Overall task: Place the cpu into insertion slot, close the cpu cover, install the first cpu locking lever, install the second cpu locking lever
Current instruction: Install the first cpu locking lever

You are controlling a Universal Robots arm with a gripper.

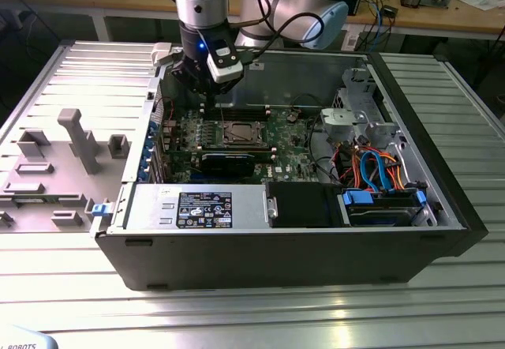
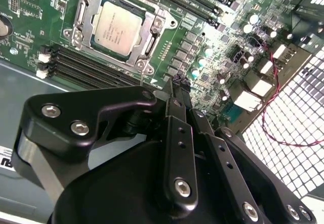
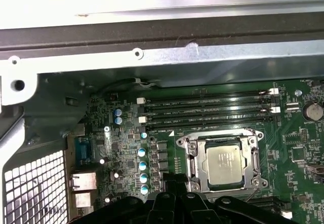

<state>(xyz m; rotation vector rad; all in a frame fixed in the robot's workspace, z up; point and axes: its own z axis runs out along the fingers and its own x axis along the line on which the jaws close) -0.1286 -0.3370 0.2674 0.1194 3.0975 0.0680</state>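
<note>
1. Ribbed grey metal tabletop (image 1: pixel 260 317) carries an open black computer case (image 1: pixel 276 254), with a grey fixture tray (image 1: pixel 55 167) at the exterior view's left.
2. Inside the case lies a green motherboard (image 1: pixel 284 148); 4 long memory slots (image 3: pixel 212 110) run beside the socket.
3. The cpu (image 2: pixel 118 28) sits flat in the insertion slot (image 2: pixel 83 11), its silver-grey top showing in both wrist views.
4. The cpu cover (image 3: pixel 253 155) lies down around the chip, framing it through its square window.
5. The gripper (image 2: pixel 179 89) hangs above the board, near the socket but apart from it, toward the case's rear corner in the exterior view.
6. Its black fingers (image 2: pixel 177 148) appear drawn together at the tips, clamped on nothing.
7. Blue and orange cables (image 1: pixel 379 171) sit near the drive bay at the exterior view's right.
</note>
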